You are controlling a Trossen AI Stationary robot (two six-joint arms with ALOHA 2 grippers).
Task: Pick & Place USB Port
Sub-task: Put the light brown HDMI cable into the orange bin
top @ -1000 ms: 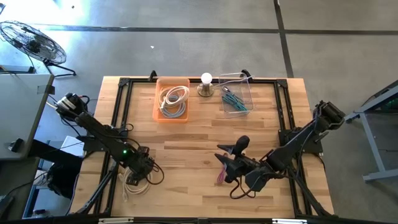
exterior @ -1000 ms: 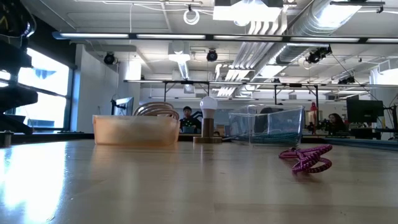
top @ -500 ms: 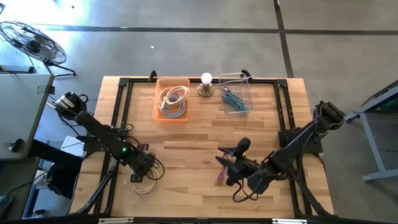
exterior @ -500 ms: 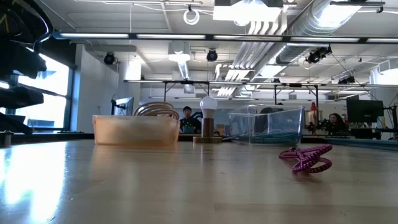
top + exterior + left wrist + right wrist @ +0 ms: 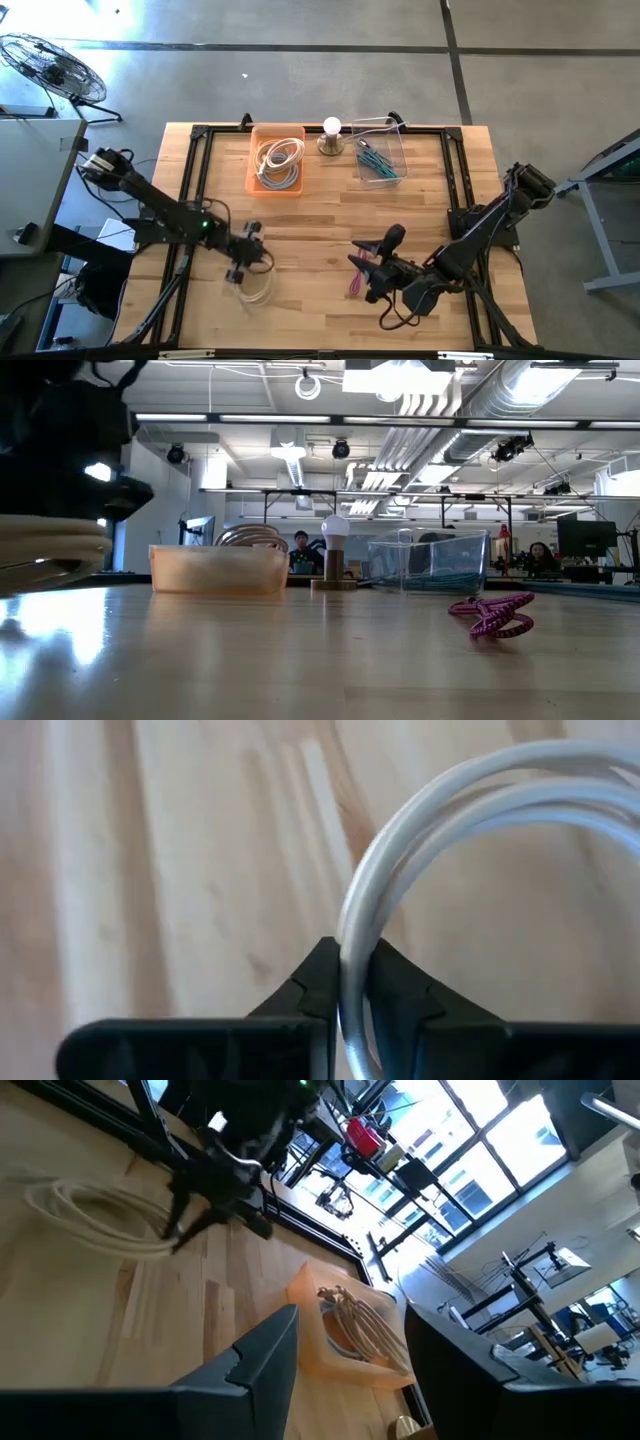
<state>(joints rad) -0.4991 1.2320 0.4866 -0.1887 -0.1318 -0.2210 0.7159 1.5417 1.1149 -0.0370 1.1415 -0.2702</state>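
A white coiled cable (image 5: 255, 288) hangs from my left gripper (image 5: 246, 262), which is shut on it at the table's left near part. In the low view the coil (image 5: 48, 545) shows large at the left, above the tabletop. A pink coiled cable (image 5: 356, 283) lies flat on the wood near the middle; the low view shows the pink cable (image 5: 492, 613) too. My right gripper (image 5: 366, 266) is held part open high above the table, touching nothing. My left gripper pinches several strands of the white coil's loop (image 5: 352, 960) between its two fingertips, which come from above and lie across the strands. The coil hangs out from the fingers, roughly level and lifted off the table (image 5: 90, 1215).
At the far side stand an orange bin (image 5: 277, 160) with white cables, a light bulb on a base (image 5: 331, 135) and a clear bin (image 5: 380, 155) with teal cables. Black frame rails (image 5: 195, 180) run along the table's edges. Bare wood lies between the two arms.
My left gripper has shut on the white coil, then gone up and toward the table's right and far side. The coil has left the wood and travelled with it, coming into the low view at the left.
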